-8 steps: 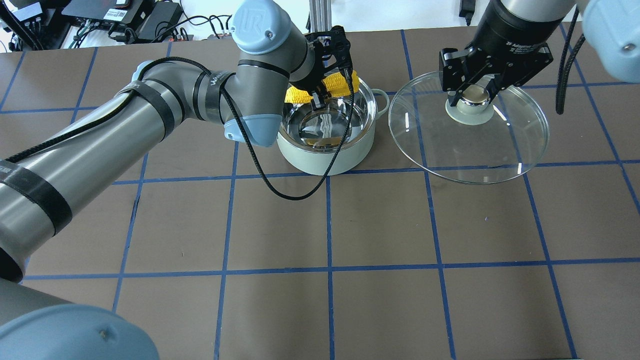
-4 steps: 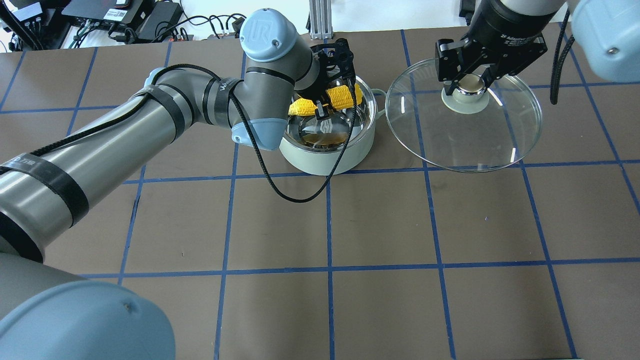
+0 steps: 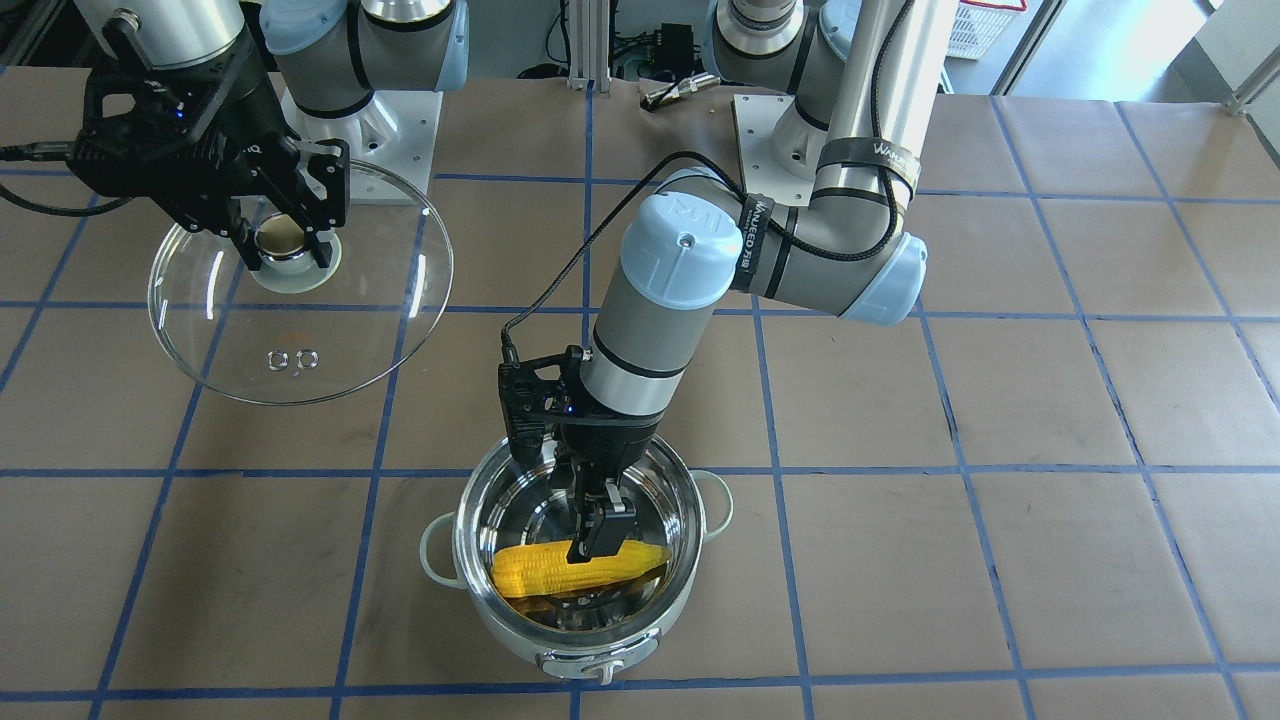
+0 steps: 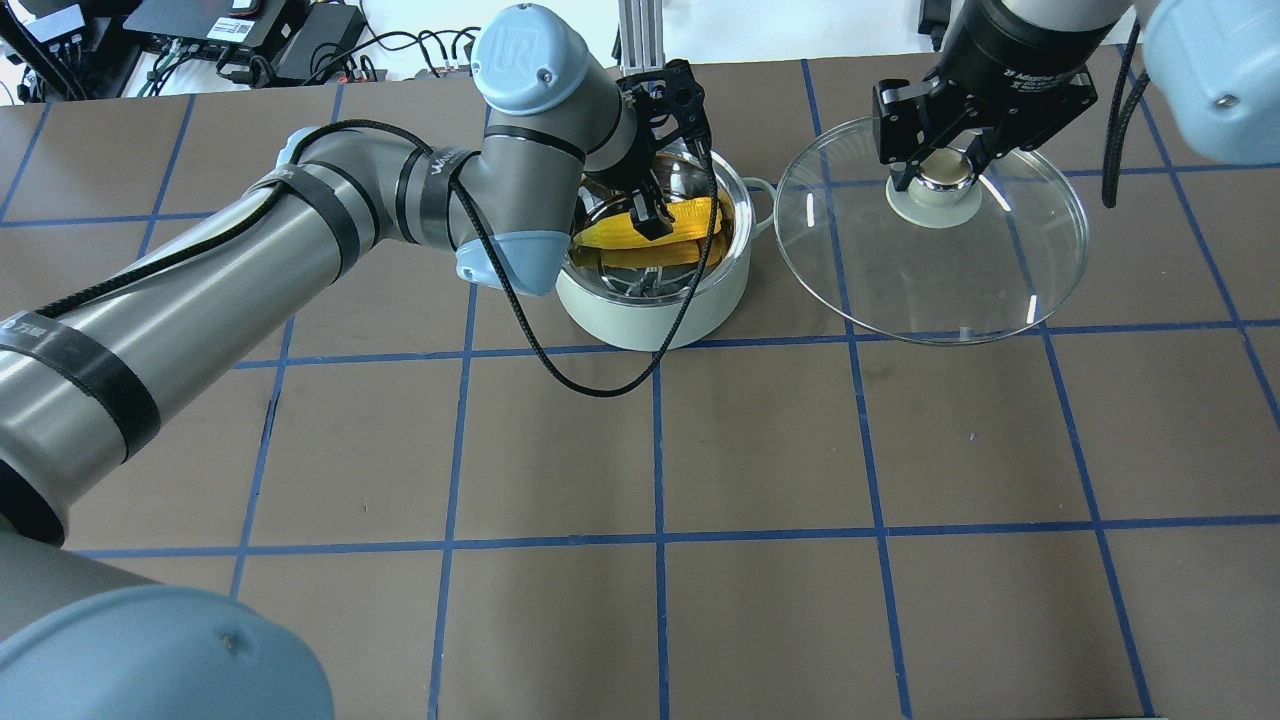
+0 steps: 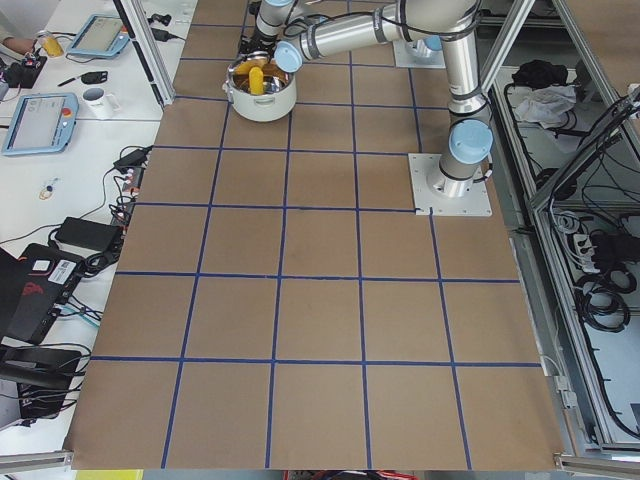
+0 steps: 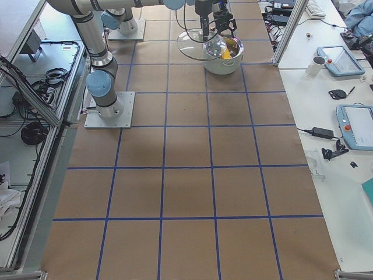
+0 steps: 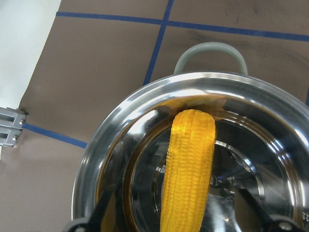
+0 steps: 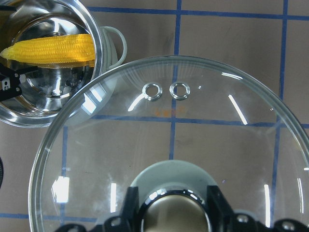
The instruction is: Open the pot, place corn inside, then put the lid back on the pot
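The pale green pot (image 4: 650,320) stands open at the table's far centre; it also shows in the front-facing view (image 3: 590,655). My left gripper (image 4: 655,215) reaches down into it, opening to let go of the yellow corn (image 4: 695,220), which lies level inside the steel bowl (image 3: 530,570) (image 7: 190,159). My right gripper (image 4: 935,170) is shut on the lid's knob (image 4: 938,185) and holds the clear glass lid (image 4: 930,280) in the air to the right of the pot, apart from it. The lid's vent holes (image 8: 166,90) show in the right wrist view.
A black cable (image 4: 600,385) loops from my left wrist down in front of the pot. The brown table carries a blue tape grid (image 4: 660,535). Electronics and wires (image 4: 250,40) lie beyond the far left edge.
My left gripper has opened wider to let go of the corn in the pot. The right gripper drew the lid slightly farther back, then held still.
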